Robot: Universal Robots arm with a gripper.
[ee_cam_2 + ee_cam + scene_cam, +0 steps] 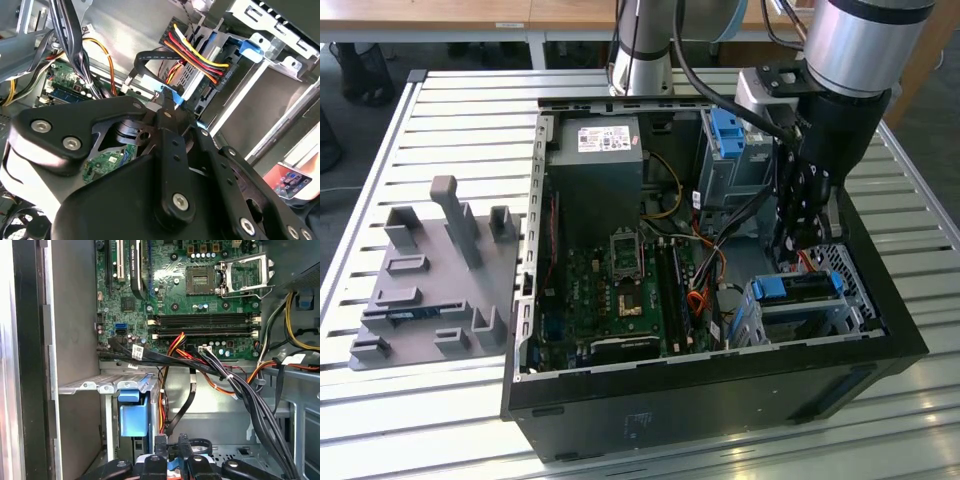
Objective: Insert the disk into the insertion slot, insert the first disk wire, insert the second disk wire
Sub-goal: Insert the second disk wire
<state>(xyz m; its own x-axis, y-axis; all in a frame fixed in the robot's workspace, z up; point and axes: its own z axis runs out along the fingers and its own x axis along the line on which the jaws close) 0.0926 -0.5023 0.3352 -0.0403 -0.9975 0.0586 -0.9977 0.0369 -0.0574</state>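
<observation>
In the exterior view the disk [798, 288], in its blue carrier, lies inside the low perforated insertion slot [840, 318] at the case's near right corner. My gripper [798, 245] hangs just above the disk's rear end. In the second wrist view a plug with red, yellow and black wires [202, 56] sits against the disk's end. Beside it, a black flat disk wire [150, 56] ends in a small blue plug [167, 92], and my gripper [167, 97] is shut on that plug. The first wrist view shows the fingertips [160, 444] around the blue plug, with the flat wire [187, 400] looping above.
The motherboard [620, 280] covers part of the case floor and the power supply [595, 165] sits at the back. A taller cage with a blue latch [725, 130] stands behind the gripper. Cable bundles [250, 395] cross beside the slot. A grey fixture plate [430, 290] lies on the slatted table.
</observation>
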